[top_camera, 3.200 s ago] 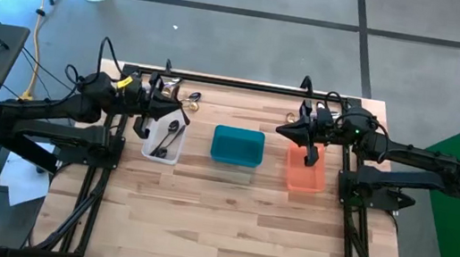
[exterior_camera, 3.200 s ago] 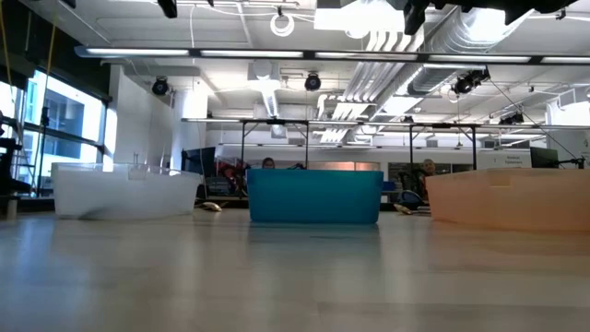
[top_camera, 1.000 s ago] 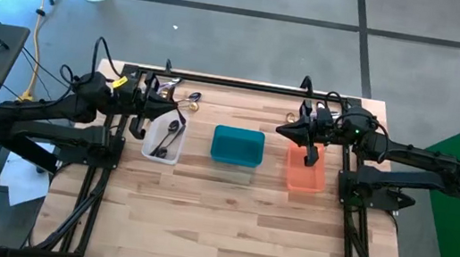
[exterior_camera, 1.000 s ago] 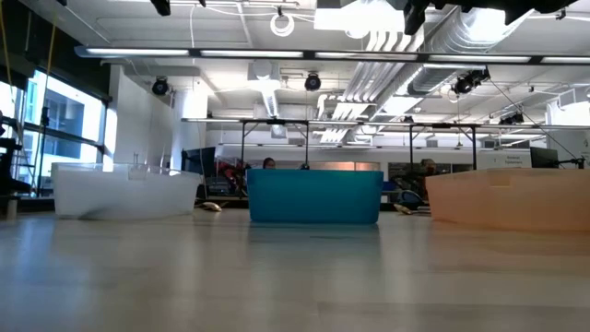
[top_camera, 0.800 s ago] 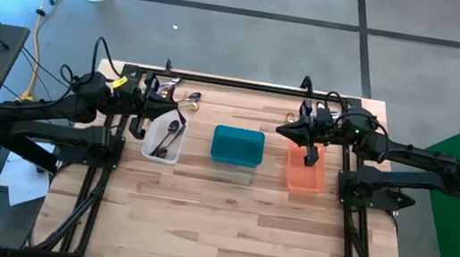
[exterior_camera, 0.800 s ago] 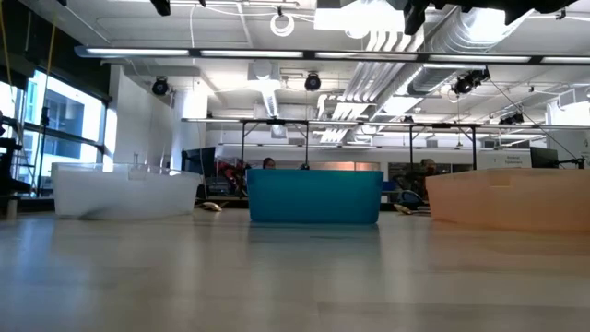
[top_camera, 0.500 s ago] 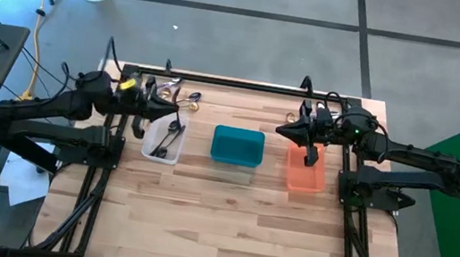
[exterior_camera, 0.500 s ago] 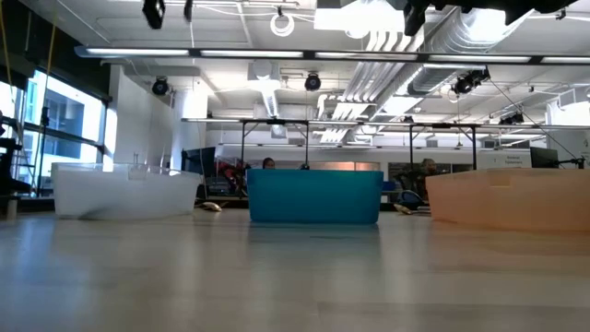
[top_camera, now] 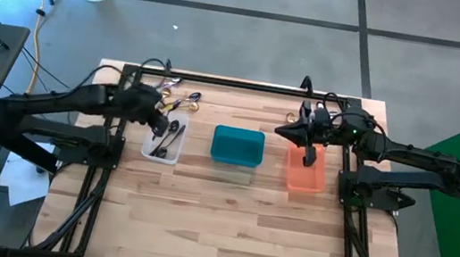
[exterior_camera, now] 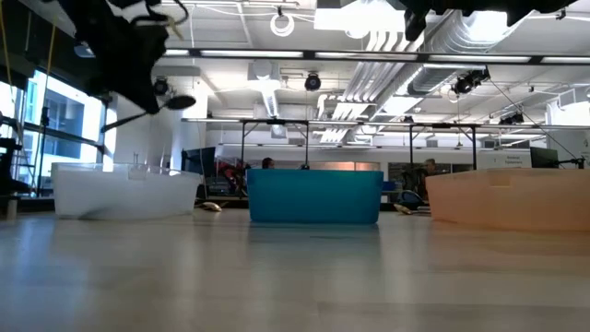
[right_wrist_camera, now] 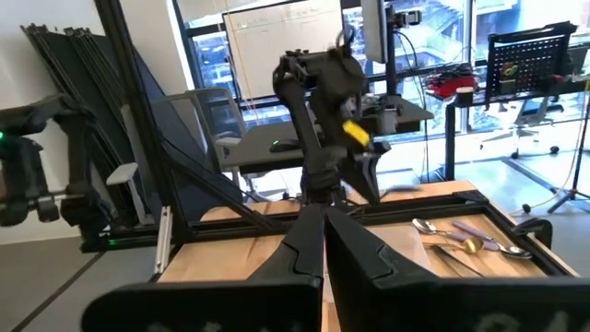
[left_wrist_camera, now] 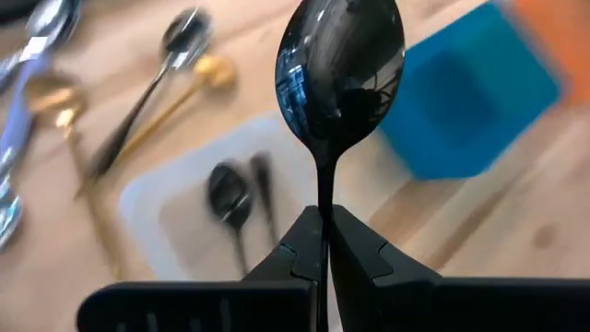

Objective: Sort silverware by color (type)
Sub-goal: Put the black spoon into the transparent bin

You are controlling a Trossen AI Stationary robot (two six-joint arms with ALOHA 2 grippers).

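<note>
My left gripper (top_camera: 158,123) hangs over the clear bin (top_camera: 162,142), shut on a black spoon (left_wrist_camera: 339,65); the low view shows the spoon's bowl (exterior_camera: 180,101) high above that bin (exterior_camera: 124,191). Two dark spoons (left_wrist_camera: 235,198) lie in the clear bin. Loose silver, gold and dark silverware (top_camera: 182,99) rests on the table beyond it, also seen from the right wrist (right_wrist_camera: 461,238). My right gripper (top_camera: 284,132) waits shut and empty, high up between the teal bin (top_camera: 237,146) and the orange bin (top_camera: 305,173). My left gripper pinches the black spoon's thin handle (left_wrist_camera: 324,189) between its two fingers (left_wrist_camera: 300,249). The spoon runs on in line with the fingers, its bowl out beyond the fingertips. The fingers slant down from the table's left. The spoon is lifted clear, above the clear bin.
The three bins stand in a row across the far half of the table: clear, teal (exterior_camera: 314,195) and orange (exterior_camera: 507,198). Bare wooden tabletop (top_camera: 225,227) stretches from the bins to the near edge. A black frame bar (top_camera: 236,83) runs along the far edge.
My left gripper has come down over the clear bin, tipping steeply downward and rolling, with the black spoon still in its fingers. It has dropped into the low view from above. My right arm has kept still.
</note>
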